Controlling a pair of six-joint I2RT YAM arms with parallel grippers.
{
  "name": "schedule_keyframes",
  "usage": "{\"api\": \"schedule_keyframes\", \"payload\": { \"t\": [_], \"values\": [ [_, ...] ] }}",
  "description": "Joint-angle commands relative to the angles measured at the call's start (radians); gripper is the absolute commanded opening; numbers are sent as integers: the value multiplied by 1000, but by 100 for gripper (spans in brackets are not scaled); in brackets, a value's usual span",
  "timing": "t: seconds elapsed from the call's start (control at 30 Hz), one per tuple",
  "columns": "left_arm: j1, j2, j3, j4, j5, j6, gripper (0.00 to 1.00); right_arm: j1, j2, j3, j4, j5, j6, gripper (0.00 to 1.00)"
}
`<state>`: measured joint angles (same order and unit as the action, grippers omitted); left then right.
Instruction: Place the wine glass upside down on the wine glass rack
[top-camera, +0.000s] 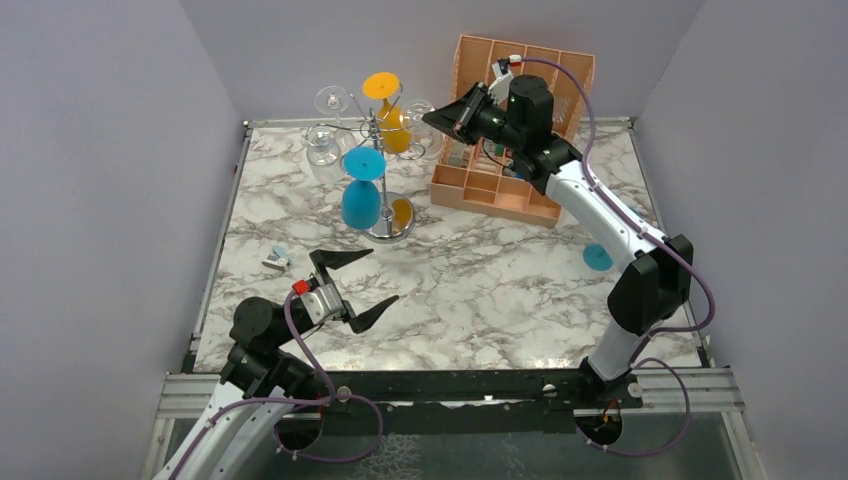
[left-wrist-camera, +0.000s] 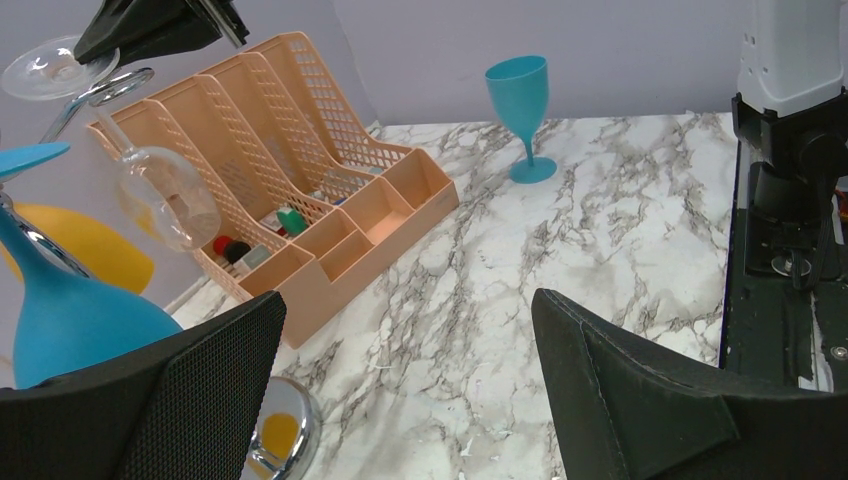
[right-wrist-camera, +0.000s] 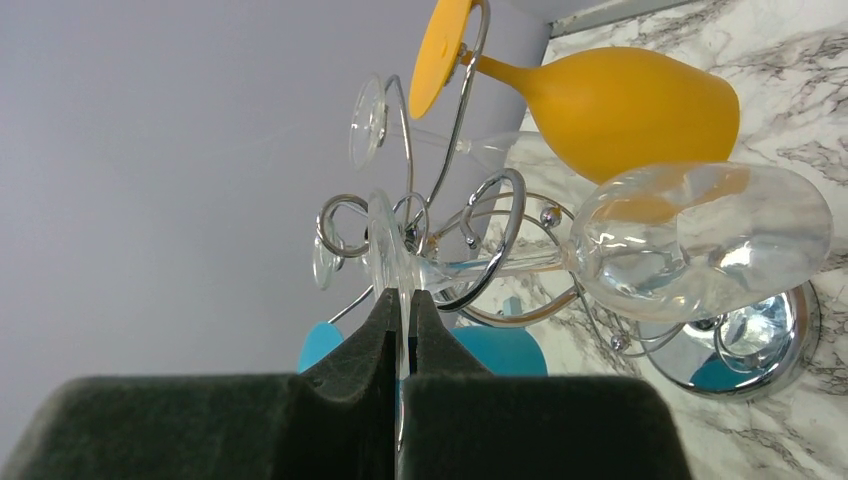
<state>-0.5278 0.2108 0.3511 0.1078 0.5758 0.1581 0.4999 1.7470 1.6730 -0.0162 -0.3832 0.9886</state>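
Note:
The silver wire wine glass rack stands at the back of the table on a shiny disc base. My right gripper is at the rack's right side, shut on the foot of a clear wine glass. The glass's stem lies in a scroll arm with the bowl pointing down toward the base. The glass also shows in the left wrist view. My left gripper is open and empty, well above the table in front of the rack; the left wrist view shows only marble between its fingers.
An orange glass, a blue glass and two other clear glasses hang on the rack. The orange slotted organiser stands right of it. A teal glass stands upright at right. A small object lies at left.

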Motion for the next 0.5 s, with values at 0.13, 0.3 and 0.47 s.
{"api": "schedule_keyframes", "payload": {
  "t": [0.13,0.3,0.47],
  "values": [
    [-5,-3,-13,-6,30,7,99,-5,-103,-45,90,70,-11,1],
    [-5,-3,-13,-1,39,20,99,-11,-115,-61,105,114,-9,1],
    [-5,-18,-17,1,42,23,99,-11,-104,-51,108,151,12,1]
  ]
}}
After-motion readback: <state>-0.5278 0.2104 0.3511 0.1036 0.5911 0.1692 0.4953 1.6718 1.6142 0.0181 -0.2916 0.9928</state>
